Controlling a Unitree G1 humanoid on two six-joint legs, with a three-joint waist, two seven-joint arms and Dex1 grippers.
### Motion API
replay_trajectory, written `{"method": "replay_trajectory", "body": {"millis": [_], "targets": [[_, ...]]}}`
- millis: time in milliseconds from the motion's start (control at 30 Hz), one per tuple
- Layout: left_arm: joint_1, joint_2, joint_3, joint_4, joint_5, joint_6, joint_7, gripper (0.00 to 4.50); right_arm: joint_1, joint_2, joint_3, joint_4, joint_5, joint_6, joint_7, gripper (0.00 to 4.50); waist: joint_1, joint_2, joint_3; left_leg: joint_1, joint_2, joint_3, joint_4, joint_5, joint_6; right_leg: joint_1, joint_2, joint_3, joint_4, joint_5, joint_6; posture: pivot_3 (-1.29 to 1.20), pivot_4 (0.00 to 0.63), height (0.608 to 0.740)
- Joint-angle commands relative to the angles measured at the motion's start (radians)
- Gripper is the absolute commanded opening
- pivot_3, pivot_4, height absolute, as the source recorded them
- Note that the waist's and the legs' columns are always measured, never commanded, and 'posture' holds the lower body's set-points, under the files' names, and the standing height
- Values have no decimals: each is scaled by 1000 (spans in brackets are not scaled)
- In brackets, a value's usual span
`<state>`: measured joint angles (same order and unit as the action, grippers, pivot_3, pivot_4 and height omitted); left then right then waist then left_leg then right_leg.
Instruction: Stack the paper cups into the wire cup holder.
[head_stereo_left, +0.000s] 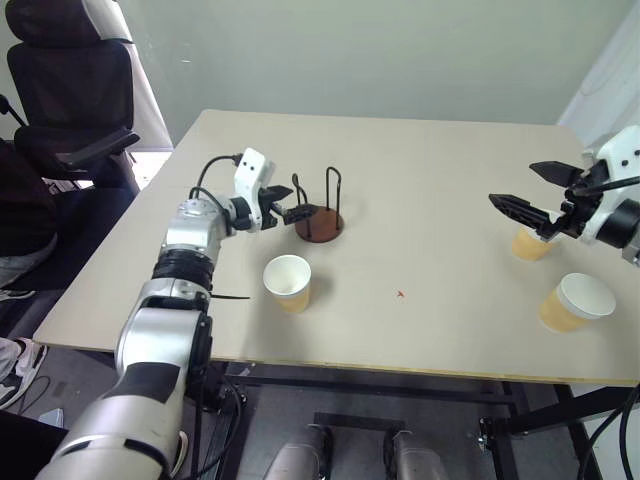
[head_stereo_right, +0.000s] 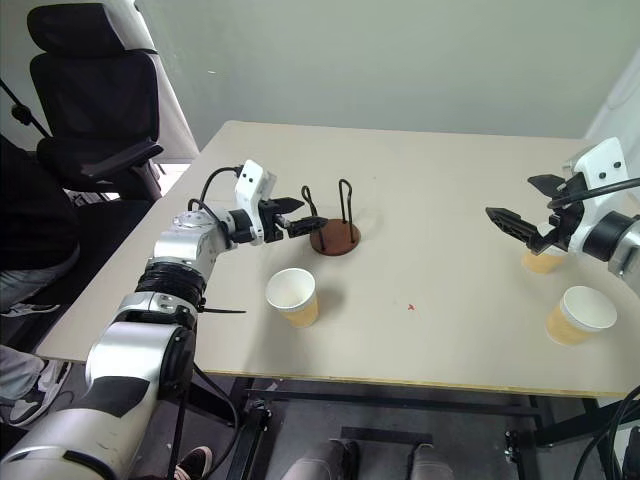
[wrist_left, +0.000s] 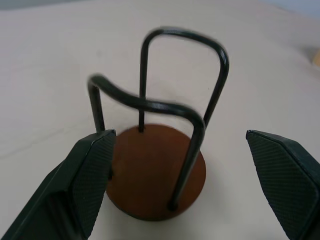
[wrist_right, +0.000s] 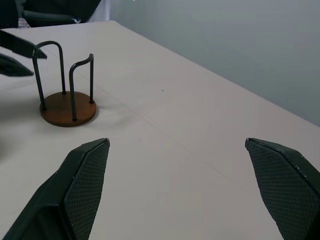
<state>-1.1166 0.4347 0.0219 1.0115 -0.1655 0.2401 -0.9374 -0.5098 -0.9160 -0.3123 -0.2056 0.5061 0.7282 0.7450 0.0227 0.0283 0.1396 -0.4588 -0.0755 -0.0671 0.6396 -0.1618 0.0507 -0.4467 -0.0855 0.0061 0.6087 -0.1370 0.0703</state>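
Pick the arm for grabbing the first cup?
Right, probably. The right hand is open high above the table, with two paper cups on its side. The left hand is open at the wire cup holder, empty.

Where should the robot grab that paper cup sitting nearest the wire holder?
Probably across the upper wall of the paper cup, just below its rolled rim, coming in from the side. It stands upright and widens upward, so fingers closing there should not slip off.

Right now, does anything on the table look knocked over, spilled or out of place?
Nothing is spilled. The three paper cups stand upright, and the wire cup holder stands upright and empty. One small red speck lies on the table.
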Motion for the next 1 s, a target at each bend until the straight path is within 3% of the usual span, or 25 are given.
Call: {"method": "replay_trajectory", "body": {"millis": [33, 500, 900, 1000], "targets": [[-46, -10, 3, 11, 11, -20, -12, 4500, -22, -23, -17, -26, 7, -2, -2, 4461, 1, 0, 0, 0, 0, 0, 0, 0, 0, 0, 0, 0, 0, 0, 0, 0, 150, 740], [-76, -64, 9, 95, 48, -84, 22, 4500, -27, -12, -12, -26, 0, -6, -14, 4461, 4, 0, 0, -1, -1, 0, 2, 1, 1, 0, 0, 0, -1, 2, 5, 0, 150, 740], [-99, -99, 14, 184, 82, -149, 77, 187, -5, -7, -36, -50, 11, 1, -38, 4500, 5, 0, 0, -2, -1, 0, 3, 2, 2, 0, 0, 1, 0, 3, 6, 0, 150, 740], [-104, -101, 12, 197, 95, -163, 77, 17, 0, -6, -39, -56, 14, 4, -45, 4500, 7, 0, 0, -2, -1, 0, 4, 2, 2, 0, 0, 1, 0, 2, 7, 0, 150, 740]]}}
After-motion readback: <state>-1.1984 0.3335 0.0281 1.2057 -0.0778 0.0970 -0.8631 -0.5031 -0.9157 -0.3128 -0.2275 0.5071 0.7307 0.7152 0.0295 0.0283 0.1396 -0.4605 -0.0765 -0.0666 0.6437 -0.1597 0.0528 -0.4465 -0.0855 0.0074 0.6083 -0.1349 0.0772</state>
